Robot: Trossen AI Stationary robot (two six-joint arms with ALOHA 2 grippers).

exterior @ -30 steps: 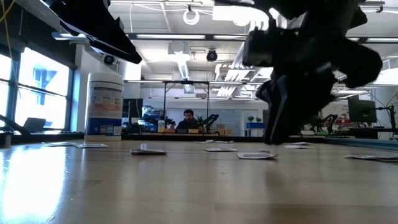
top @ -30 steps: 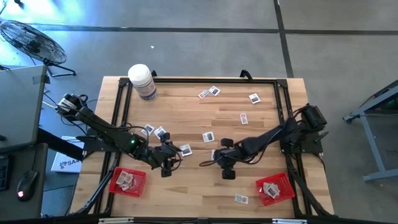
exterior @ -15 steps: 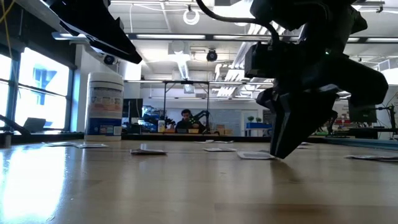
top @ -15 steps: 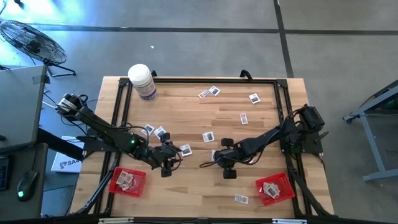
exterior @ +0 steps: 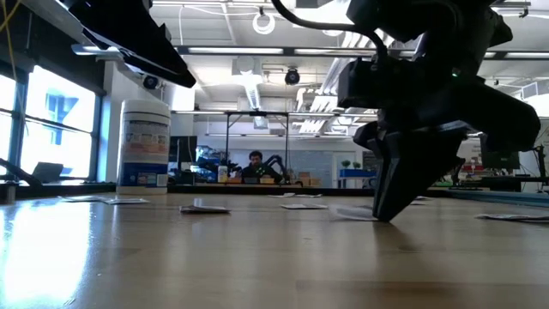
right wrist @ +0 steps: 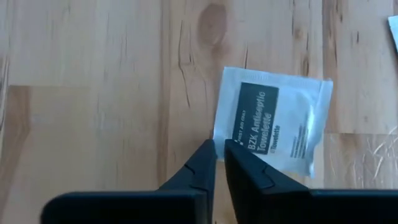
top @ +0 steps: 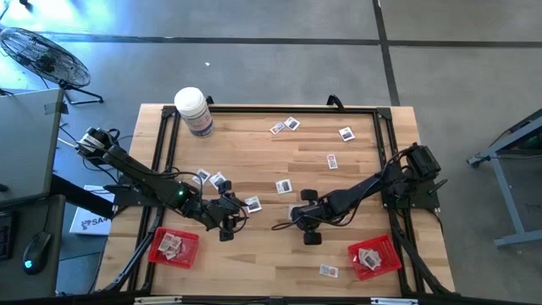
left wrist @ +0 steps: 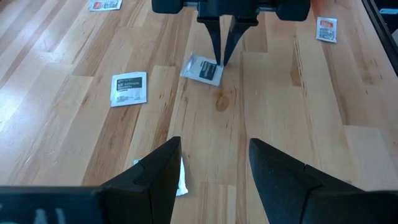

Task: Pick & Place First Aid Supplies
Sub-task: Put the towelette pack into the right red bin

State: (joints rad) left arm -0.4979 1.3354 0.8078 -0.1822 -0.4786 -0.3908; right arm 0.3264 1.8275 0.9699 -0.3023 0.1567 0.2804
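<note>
From the high view I see my right hand (top: 291,214) down near the middle of the surface (top: 254,161), over a white packet (top: 292,209) that its body mostly hides. My left hand (top: 240,206) sits just left of it, beside another packet (top: 253,204). More packets lie scattered toward the far edge, near the white bottle (top: 194,111). One red tray (top: 173,246) at the near left and another (top: 375,257) at the near right each hold a few packets.

At the low view the right hand (exterior: 383,215) stands tip-down on the wood, its fingers drawn to a narrow point at the edge of a flat packet (exterior: 353,212).

In the left wrist view my own fingers (left wrist: 155,177) stand wide apart with nothing between them. Beyond them the right hand (left wrist: 219,58) pinches at the corner of a tilted packet (left wrist: 203,69).

In the right wrist view the fingers (right wrist: 202,163) are almost together, tips at the near edge of a towelette packet (right wrist: 273,119) lying flat; I cannot tell whether they grip it.
</note>
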